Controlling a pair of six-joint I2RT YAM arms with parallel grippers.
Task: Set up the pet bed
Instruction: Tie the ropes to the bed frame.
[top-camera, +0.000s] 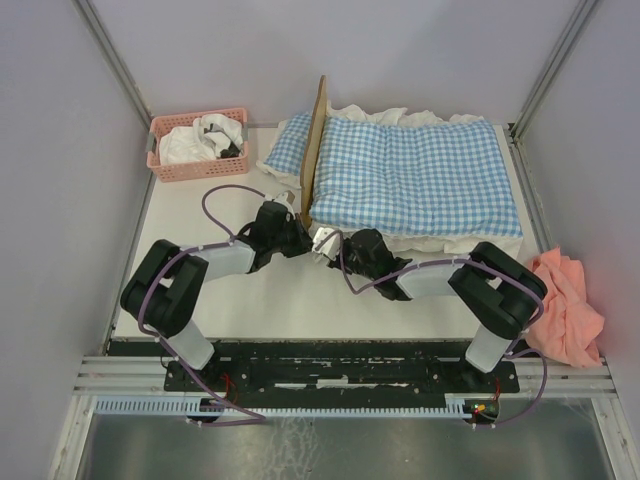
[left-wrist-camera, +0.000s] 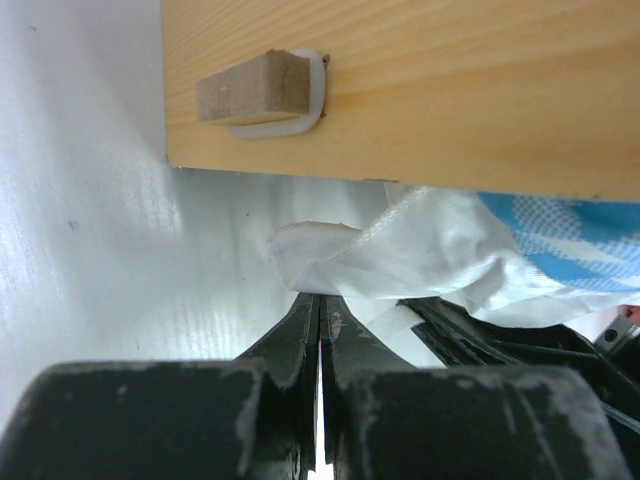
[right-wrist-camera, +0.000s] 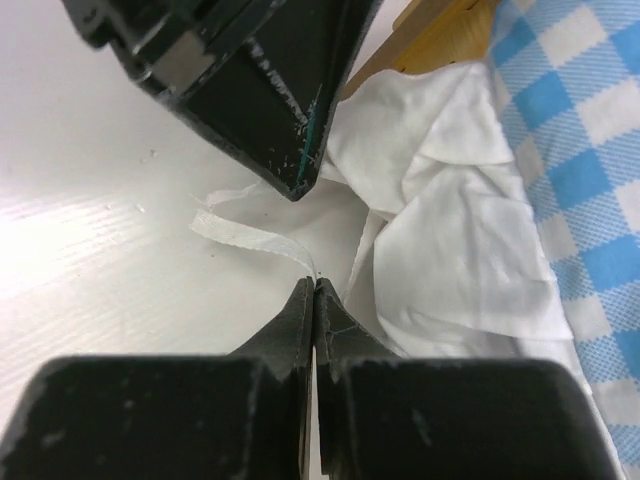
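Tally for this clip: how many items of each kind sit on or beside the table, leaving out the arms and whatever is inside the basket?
Wooden bed frame: 1
Gingham bedding pieces: 2 (large pad, small pillow)
Pink basket: 1
Peach cloth: 1
Total: 5
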